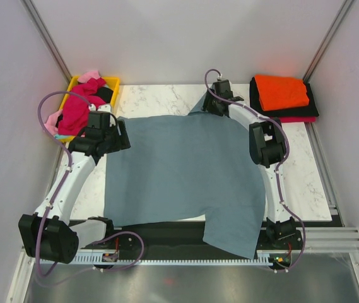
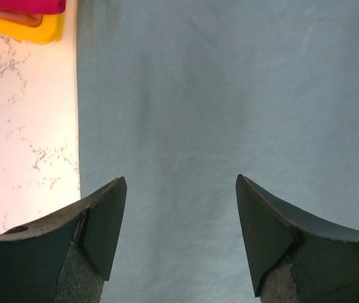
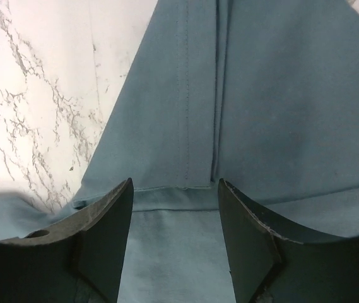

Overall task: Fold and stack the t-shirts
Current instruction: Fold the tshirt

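Slate blue-grey t-shirt [image 1: 179,177] is lying spread flat across the marble worktop [image 1: 302,177], with its near right corner drooping over the front edge. Left pincer [image 2: 179,189] is hovering released over the shirt's left side, just inside the edge, nothing between the jaws. Right pincer [image 3: 175,189] is likewise standing apart and gripping nothing, over the far right sleeve [image 3: 185,95].

The cloth is looking light, soft and limp. It is likely sagging and creasing if lifted at one point, so hems or corners are the best hold, both sides together.

Top view is showing the folded stack far right, orange shirt [image 1: 282,92] over black shirt [image 1: 310,107], and the magenta shirt [image 1: 78,107] in the yellow tray [image 1: 113,81] far left. Left wrist is catching only a tray corner. Right wrist is giving the sleeve hem stitching, too small to see from the top.
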Robot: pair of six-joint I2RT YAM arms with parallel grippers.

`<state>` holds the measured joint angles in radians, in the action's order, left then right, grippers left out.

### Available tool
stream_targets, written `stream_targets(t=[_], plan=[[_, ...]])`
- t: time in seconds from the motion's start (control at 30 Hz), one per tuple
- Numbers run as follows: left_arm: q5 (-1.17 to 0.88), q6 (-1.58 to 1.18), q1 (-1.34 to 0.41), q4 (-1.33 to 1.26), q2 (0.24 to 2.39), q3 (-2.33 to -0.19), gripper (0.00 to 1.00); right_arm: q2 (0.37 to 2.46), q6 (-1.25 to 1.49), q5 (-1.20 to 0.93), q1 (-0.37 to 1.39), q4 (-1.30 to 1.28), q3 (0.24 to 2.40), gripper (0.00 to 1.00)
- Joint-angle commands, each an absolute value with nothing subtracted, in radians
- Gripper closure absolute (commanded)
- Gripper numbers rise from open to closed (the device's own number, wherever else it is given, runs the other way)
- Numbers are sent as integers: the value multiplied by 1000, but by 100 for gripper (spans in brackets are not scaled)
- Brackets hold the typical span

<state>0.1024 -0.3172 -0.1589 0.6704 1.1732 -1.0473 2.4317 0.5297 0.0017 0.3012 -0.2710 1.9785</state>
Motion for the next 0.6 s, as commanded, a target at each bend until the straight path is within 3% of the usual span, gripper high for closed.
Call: stream_targets(t=[0.0, 0.2, 0.3, 0.57], plan=[[103, -296, -163, 634, 1163, -1049, 23, 2379, 520, 17, 296, -264, 1971, 37], [100, -296, -163, 635, 1163, -1048, 24, 2399, 534, 3, 296, -253, 1979, 40], [98, -295, -163, 634, 1164, -1049, 24, 2414, 546, 2, 298, -249, 1993, 47], [97, -293, -163, 635, 1164, -1048, 24, 2436, 555, -25, 301, -244, 2029, 78]])
